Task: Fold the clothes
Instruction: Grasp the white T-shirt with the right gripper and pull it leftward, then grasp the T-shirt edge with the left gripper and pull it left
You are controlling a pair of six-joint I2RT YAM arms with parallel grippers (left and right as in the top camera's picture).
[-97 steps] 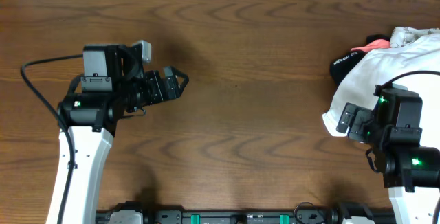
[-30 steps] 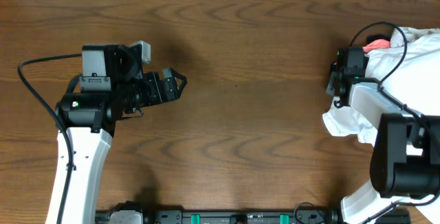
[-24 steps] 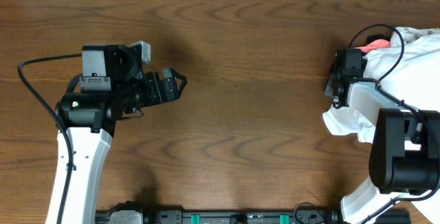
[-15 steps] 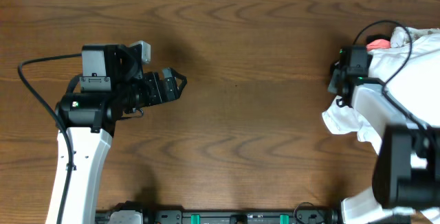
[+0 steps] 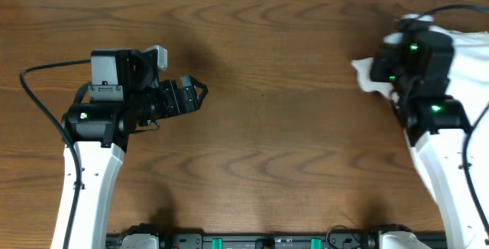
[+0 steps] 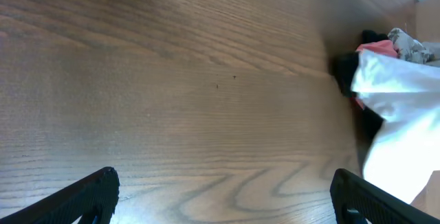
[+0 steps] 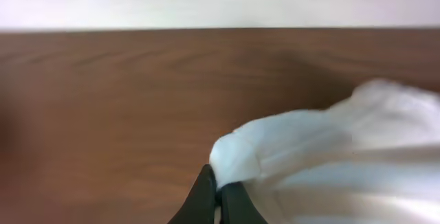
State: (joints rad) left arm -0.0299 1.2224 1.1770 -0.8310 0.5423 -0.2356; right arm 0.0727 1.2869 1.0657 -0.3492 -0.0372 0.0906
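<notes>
Now the right hand (image 7: 218, 198) is clamped on a thin fold of the T-shirt (image 5: 365, 74), bunched at upper right; pulled, it could slip out. The left hand (image 5: 197, 91) gapes open.

We see soft, even light on the table (image 5: 290, 127), with a faint shadow just beyond the left tool (image 5: 200, 90). Ahead of the right tool (image 7: 218, 196), the white shirt (image 7: 330, 148) looks blurred and nearly washed out.
</notes>
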